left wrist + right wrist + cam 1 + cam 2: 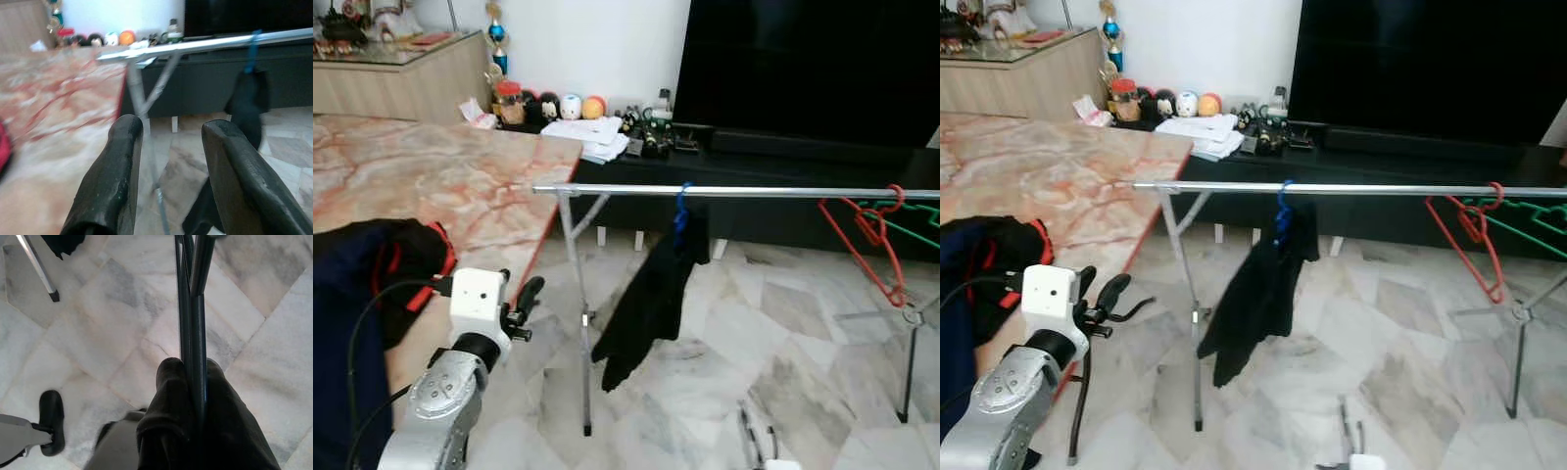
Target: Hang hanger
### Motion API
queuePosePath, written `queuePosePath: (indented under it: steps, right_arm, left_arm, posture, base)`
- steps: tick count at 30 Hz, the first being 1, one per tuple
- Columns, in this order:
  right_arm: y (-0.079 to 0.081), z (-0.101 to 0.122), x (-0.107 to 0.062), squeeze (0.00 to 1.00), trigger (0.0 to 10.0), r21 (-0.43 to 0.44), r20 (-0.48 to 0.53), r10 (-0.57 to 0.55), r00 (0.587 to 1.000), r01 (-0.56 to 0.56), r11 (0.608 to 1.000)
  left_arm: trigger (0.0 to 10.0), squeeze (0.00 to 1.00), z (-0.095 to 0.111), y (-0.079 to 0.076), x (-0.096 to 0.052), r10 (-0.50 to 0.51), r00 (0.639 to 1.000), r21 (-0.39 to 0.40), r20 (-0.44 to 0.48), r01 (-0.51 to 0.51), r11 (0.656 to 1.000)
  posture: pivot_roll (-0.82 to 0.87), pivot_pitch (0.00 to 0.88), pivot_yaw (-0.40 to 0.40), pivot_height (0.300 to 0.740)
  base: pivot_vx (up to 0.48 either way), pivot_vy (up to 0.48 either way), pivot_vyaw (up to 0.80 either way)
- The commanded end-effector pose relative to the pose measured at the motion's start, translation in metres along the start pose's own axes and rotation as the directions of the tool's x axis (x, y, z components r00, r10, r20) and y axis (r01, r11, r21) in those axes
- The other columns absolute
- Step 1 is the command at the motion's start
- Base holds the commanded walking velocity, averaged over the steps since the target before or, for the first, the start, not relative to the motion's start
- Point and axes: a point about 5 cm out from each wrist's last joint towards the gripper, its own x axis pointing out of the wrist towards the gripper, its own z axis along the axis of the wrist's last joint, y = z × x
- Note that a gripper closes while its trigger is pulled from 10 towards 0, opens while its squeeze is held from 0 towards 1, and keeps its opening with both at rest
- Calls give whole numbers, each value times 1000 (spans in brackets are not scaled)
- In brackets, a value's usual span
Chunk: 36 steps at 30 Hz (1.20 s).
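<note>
A silver clothes rail [734,192] on thin legs crosses the room ahead. On it hang a blue hanger [680,208] carrying a black garment [651,294], a red hanger [867,235] and a green hanger [922,227] at the right end. My right gripper [190,369] is low over the floor, shut on a dark thin-barred hanger [191,308] whose tip shows at the bottom of the left eye view [751,439]. My left gripper [524,304] is raised beside the table edge, open, with nothing between its fingers [117,166], pointing toward the rail's left end.
A marble-patterned table [431,176] stands at my left, with a heap of dark blue and red clothes [382,259] on it. Behind the rail are a black TV console [783,171] with small items and a large TV [813,59]. Marble floor [754,352] lies under the rail.
</note>
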Motion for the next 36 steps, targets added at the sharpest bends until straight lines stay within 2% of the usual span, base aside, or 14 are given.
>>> queuePosePath:
  steps: [1, 4, 5, 8, 11, 12, 14, 16, 21, 25, 26, 29, 32, 36]
  right_arm:
    - [-7, -2, 0, 0, 10000, 3, -12, -21, 1000, 21, 1000]
    - [-7, -2, 0, 0, 10000, 7, -11, -21, 1000, 21, 1000]
    - [-7, -1, 0, 0, 10000, 10, -10, -20, 1000, 21, 1000]
    - [-6, -1, 0, 0, 10000, 10, -10, -20, 1000, 20, 1000]
    - [-5, 1, 0, 0, 10000, 6, -8, -14, 1000, 14, 1000]
    - [-3, 2, 1, 0, 10000, 6, -5, -10, 1000, 10, 1000]
    - [-3, 3, 1, 0, 10000, 6, -4, -10, 1000, 10, 1000]
    - [-4, 3, 1, 0, 10000, 6, -1, -11, 1000, 11, 1000]
    - [-5, 3, 1, 0, 10000, 4, -1, -12, 1000, 12, 1000]
    - [-4, 2, 1, 0, 10000, -19, -4, -7, 1000, 7, 1000]
    - [-4, 2, 1, 0, 10000, -19, -4, -7, 1000, 7, 1000]
    - [-5, 3, 1, 0, 10000, -17, -2, -9, 1000, 9, 1000]
    - [-5, 3, 1, 0, 10000, -16, 4, -8, 1000, 8, 1000]
    - [-6, 3, 0, 0, 10000, -13, 11, -8, 1000, 8, 1000]
  left_arm:
    - [10000, 0, 1, -3, 1, -10, 1000, 13, 4, 10, 1000]
    - [10000, 0, -4, -3, 1, -13, 1000, -1, -19, 13, 1000]
    - [10000, 0, -17, -5, 0, -41, 996, 4, -80, 42, 999]
    - [10000, 0, -20, -5, -1, -51, 994, 9, -98, 52, 999]
    - [10000, 0, -53, -2, -7, -73, 971, 38, -226, 84, 996]
    - [10000, 0, -73, 0, -15, -79, 952, 30, -296, 92, 995]
    - [10000, 0, -78, 1, -17, -78, 947, 23, -311, 89, 996]
    - [10000, 0, -95, 2, -26, -82, 924, 16, -372, 95, 995]
    - [10000, 0, -110, 4, -34, -87, 900, 36, -427, 113, 993]
    - [10000, 0, -162, 22, -61, -11, 791, 136, -611, 118, 984]
    - [10000, 0, -162, 22, -61, -11, 791, 136, -611, 118, 984]
    - [10000, 0, -181, 31, -72, 52, 750, 162, -660, 75, 984]
    - [10000, 0, -204, 29, -93, 65, 667, 189, -743, 116, 975]
    - [10000, 0, -226, 25, -123, 86, 563, 140, -822, 53, 989]
  posture:
    - [123, 9, 26, 740]
    - [126, 6, 28, 740]
    - [132, 2, 30, 740]
    - [132, 2, 30, 740]
    - [137, 0, 29, 740]
    - [136, 0, 29, 740]
    - [130, 0, 29, 740]
    - [131, 0, 24, 740]
    - [130, 0, 18, 740]
    - [119, 0, 14, 740]
    - [119, 0, 14, 740]
    - [116, 0, 13, 740]
    - [106, 0, 14, 740]
    - [105, 0, 16, 740]
  base:
    - [0, 0, 0]
    - [0, 0, 0]
    - [0, 0, 0]
    - [0, 0, 0]
    - [0, 0, 0]
    - [0, 0, 0]
    - [0, 0, 0]
    - [0, 0, 0]
    - [0, 0, 0]
    - [0, 0, 0]
    - [0, 0, 0]
    - [0, 0, 0]
    - [0, 0, 0]
    - [288, 0, 0]
